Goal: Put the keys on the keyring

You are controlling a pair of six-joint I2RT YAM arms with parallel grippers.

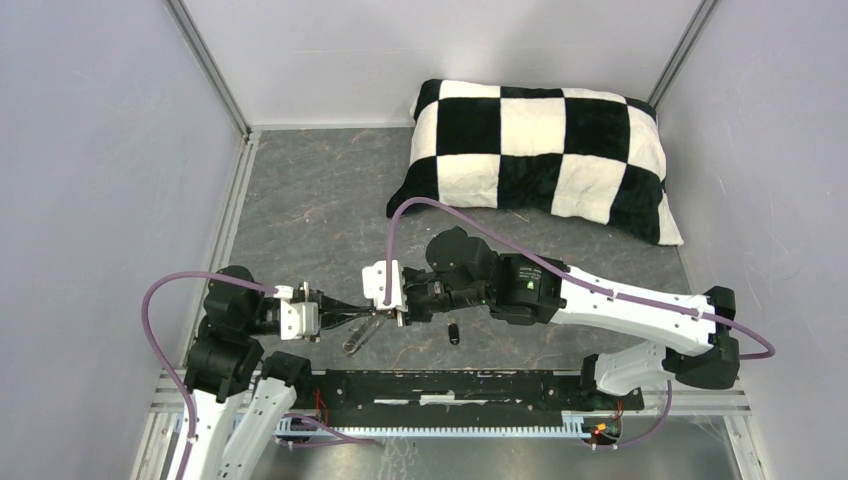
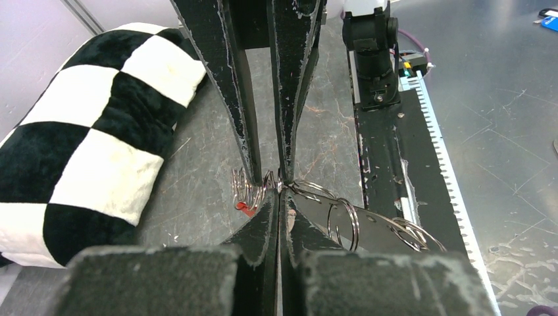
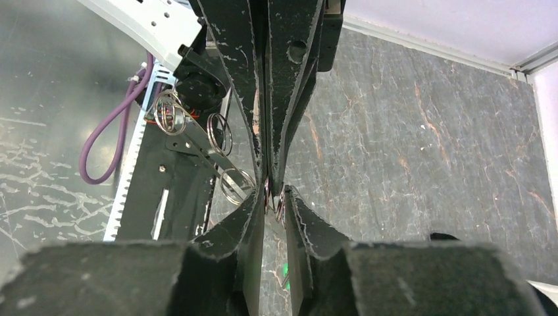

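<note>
Two grippers are seen tip to tip above the grey table [image 1: 300,200], near its 6 o'clock edge. The left gripper [image 2: 279,192] is fully closed, and the end ring of the keyring [image 2: 376,228] is pinched between its tips. The flat fob, strung with wire rings, hangs from there toward 7 o'clock in the top view. The right gripper [image 3: 272,196] is narrowed to a slit, with a thin metal loop [image 3: 279,201] caught between its fingertips. A red-tagged key [image 2: 246,207] is seen just beside those tips, and a green tag [image 3: 284,268] through the slit; which of them the loop belongs to cannot be told. A black oblong key [image 1: 452,333] lies on the table at 3 o'clock of the grippers, well apart from the checked pillow [image 1: 535,155] at 1 o'clock.
</note>
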